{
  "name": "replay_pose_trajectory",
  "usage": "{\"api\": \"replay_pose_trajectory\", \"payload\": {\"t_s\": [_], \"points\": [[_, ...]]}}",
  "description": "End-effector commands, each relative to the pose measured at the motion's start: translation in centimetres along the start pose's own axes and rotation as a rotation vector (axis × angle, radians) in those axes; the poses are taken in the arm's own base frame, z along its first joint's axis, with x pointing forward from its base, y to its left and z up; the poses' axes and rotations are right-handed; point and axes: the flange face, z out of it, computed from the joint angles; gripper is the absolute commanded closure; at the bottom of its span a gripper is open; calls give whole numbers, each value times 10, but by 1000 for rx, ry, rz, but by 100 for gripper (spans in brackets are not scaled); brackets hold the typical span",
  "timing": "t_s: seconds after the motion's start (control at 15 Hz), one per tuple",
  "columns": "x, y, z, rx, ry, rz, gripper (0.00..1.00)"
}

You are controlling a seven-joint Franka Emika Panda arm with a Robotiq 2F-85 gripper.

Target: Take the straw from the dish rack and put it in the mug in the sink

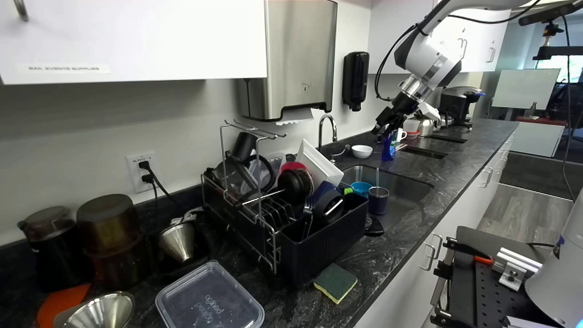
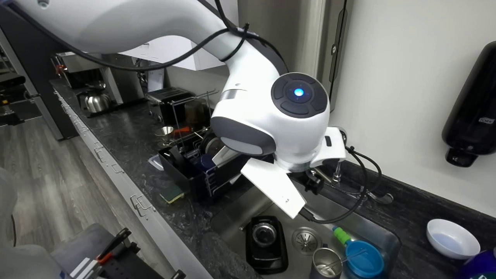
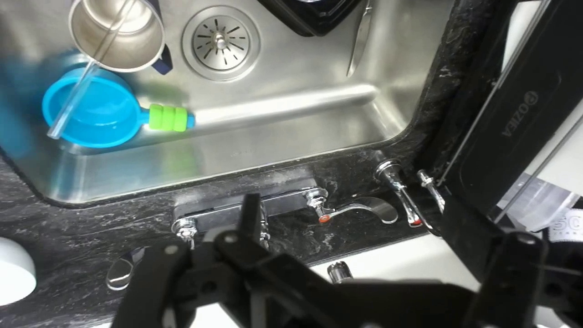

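A clear straw [image 3: 73, 102] stands tilted in the mug [image 3: 157, 27], its upper end leaning out over a blue cup; the straw [image 1: 377, 175] also shows in an exterior view. The mug [image 1: 378, 202] is dark blue with a steel inside, upright in the metal sink [image 3: 273, 141]. The black dish rack [image 1: 319, 246] is full of dishes beside the sink; its dark side [image 3: 496, 132] seems to fill the right of the wrist view. My gripper [image 3: 357, 223] is open and empty, above the faucet side of the sink. Its fingers are hidden behind the arm in an exterior view.
A blue cup [image 3: 98, 111] with a green handle lies beside the mug. A black tray [image 2: 267, 244] and a knife [image 3: 360, 41] lie in the sink. Faucet handles [image 3: 364, 207] line the back edge. A white bowl [image 2: 452, 238] and a blue bottle [image 1: 388, 148] stand past the sink.
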Motion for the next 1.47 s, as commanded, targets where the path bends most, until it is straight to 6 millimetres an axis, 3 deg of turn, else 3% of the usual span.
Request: {"api": "replay_pose_trajectory", "payload": {"t_s": [0.0, 0.73, 1.4], "points": [[-11, -8, -3, -126, 20, -1, 0], [-42, -26, 16, -339, -77, -159, 0], [-44, -31, 12, -397, -242, -400, 0]]}}
